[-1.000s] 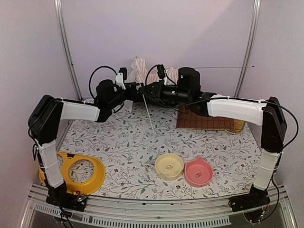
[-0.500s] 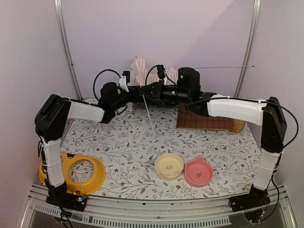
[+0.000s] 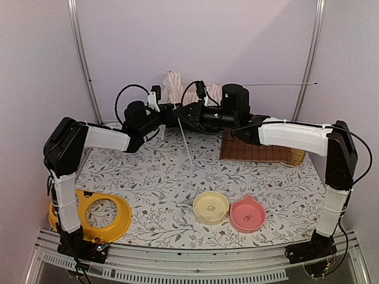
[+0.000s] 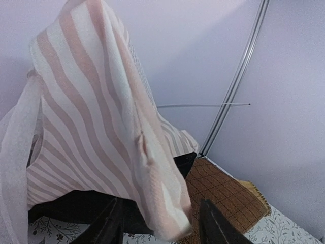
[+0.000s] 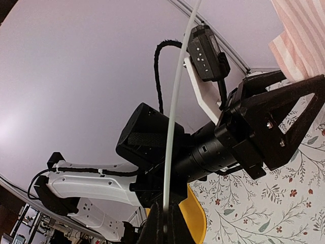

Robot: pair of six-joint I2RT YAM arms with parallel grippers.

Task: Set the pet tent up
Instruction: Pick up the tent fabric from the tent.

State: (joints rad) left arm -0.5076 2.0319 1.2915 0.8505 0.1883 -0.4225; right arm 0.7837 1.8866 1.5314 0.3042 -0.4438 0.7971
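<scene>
Pet tent (image 3: 175, 83): set at rear centre.
Mat (image 3: 266, 154): laid right of the tent.
Bowl (image 3: 211, 207): placed front centre, left of the 2nd bowl (image 3: 247, 214).
Ring (image 3: 98, 214): laid front left.

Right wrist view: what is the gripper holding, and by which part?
The right gripper pinches the thin clear tent pole partway along its shaft, between its fingertips.

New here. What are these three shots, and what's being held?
Two robot arms are bolted to a table, each with a two-finger gripper. One shot looks down from above and behind the arms. The other two come from a camera on each wrist. On the table are a brown mat, a yellow bowl, a pink bowl and a yellow ring. The left gripper is open, with the striped pet tent hanging right in front of it. The right gripper pinches a thin clear pole.
</scene>
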